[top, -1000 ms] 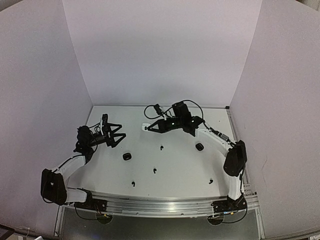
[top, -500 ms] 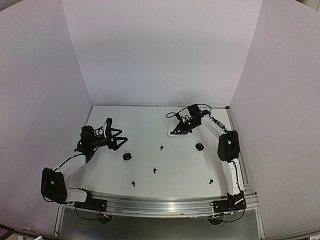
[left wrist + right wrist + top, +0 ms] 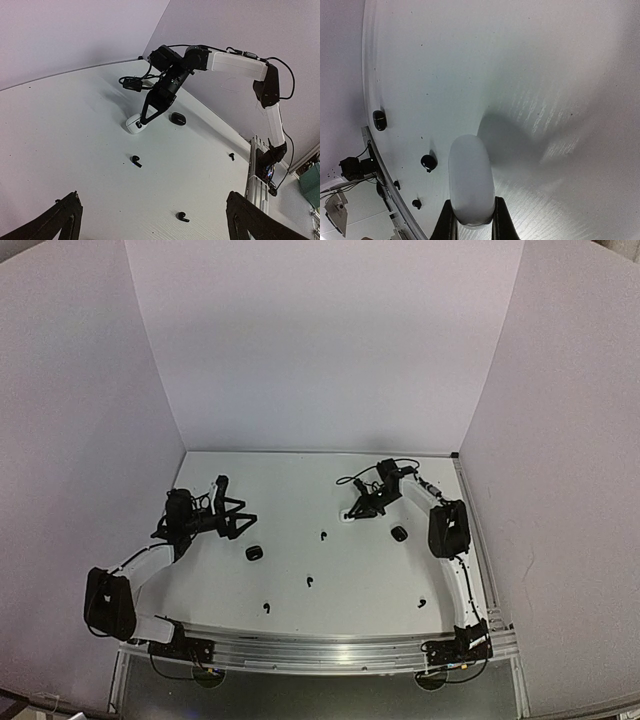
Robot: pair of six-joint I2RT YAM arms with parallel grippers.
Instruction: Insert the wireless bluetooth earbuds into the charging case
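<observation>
We show the right gripper (image 3: 470,220) at the lower centre of its wrist view. Its jaws are nearly closed, pinching one end of the white charging case (image 3: 470,175) low at the table (image 3: 360,570), we judge to set it down and let it go. The left gripper (image 3: 152,195) spans the bottom corners of its view with jaws fully spread and empty, presumably ready to pick. Black earbuds (image 3: 323,535) lie loose mid-table.

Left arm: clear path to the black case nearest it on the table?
Probably yes. The left gripper is open and empty, and the black case lies on bare table close by it with nothing between. The right gripper is far off, shut on the white case.
</observation>
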